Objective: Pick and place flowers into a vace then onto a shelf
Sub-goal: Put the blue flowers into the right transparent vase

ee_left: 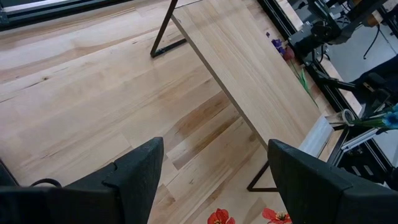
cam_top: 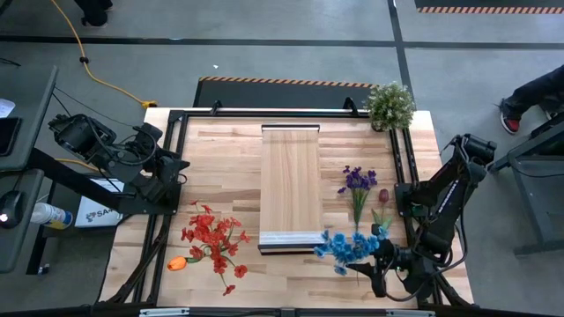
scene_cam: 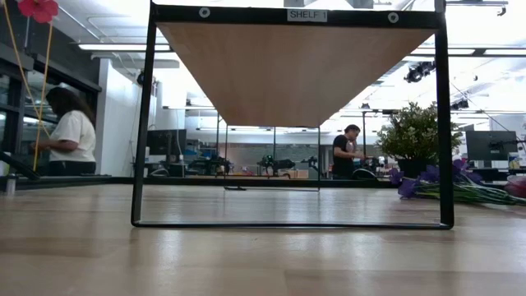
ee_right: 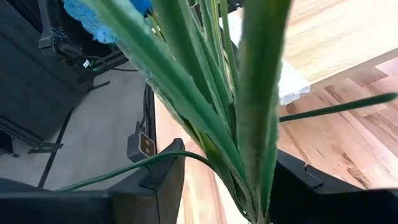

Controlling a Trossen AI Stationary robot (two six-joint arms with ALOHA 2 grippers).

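Note:
My right gripper [cam_top: 363, 267] is at the table's near right, slanting down and pointing toward the table's left. Its fingers stand apart, with the green stems [ee_right: 211, 93] of the blue flowers [cam_top: 345, 246] rising between them. A clear glass rim [ee_left: 345, 117] shows by those stems; I cannot tell if it is the vase. Red flowers [cam_top: 211, 236] and an orange one [cam_top: 176, 262] lie near left. Purple flowers [cam_top: 358, 180] and a dark-red one [cam_top: 383, 195] lie right of the raised shelf [cam_top: 291, 185]. My left gripper [cam_top: 179, 167] waits open at the left. My right gripper [ee_right: 227, 180] has the blue flowers' stems running up and forward between its fingers. The stems' lower ends leave the picture at the bottom, so I cannot tell whether a finger touches them.
The bushy potted plant [cam_top: 389, 104] stands at the far right corner. The shelf's black legs [scene_cam: 445, 123] stand on the tabletop mid-table, with its pale end strip [ee_left: 317, 134] toward the near edge. Bare wood lies between the shelf and my left arm. People are in the room behind.

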